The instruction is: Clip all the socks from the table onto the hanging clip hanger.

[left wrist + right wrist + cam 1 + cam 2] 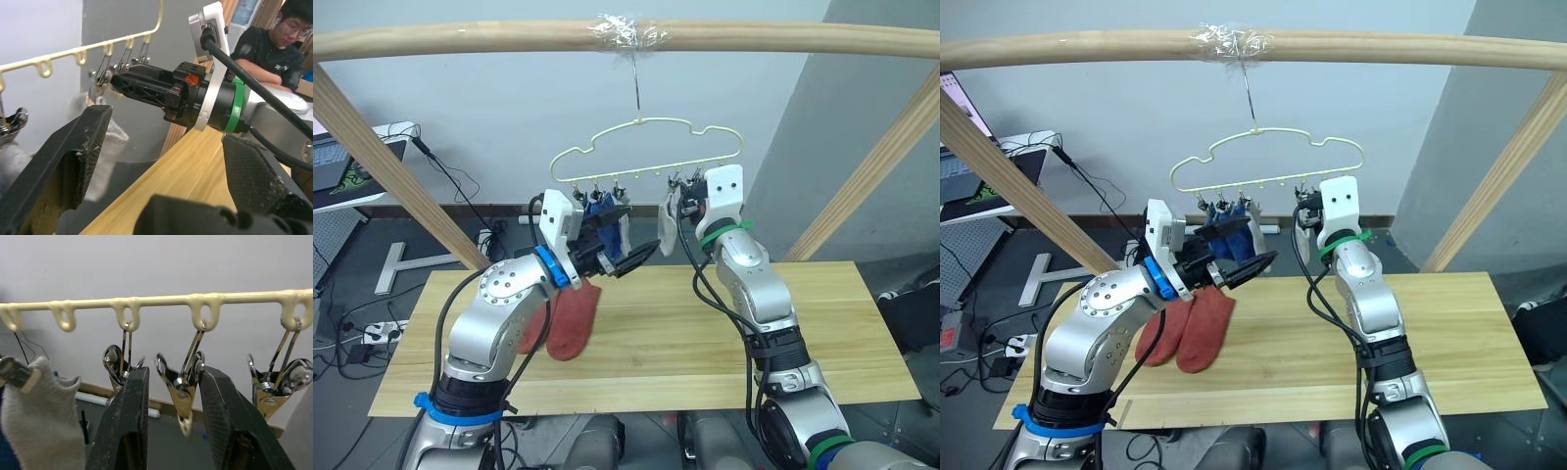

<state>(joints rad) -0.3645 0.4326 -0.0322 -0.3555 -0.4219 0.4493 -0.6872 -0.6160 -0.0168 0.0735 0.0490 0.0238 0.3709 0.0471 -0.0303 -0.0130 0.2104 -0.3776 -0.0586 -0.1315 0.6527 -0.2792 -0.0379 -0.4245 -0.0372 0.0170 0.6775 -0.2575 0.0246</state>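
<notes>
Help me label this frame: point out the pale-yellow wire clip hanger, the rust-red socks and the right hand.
pale-yellow wire clip hanger (651, 122): left eye view, top wire.
rust-red socks (1203, 333): right eye view, sock's middle.
right hand (176, 401): right wrist view, between fingertips.

Clip hanger under wooden bar, rust-red socks on table, left pincer seemingly open

I'm seeing rust-red socks lying below my left pincer, blue socks hanging behind it, pale-yellow clip hanger hanging above.
</notes>
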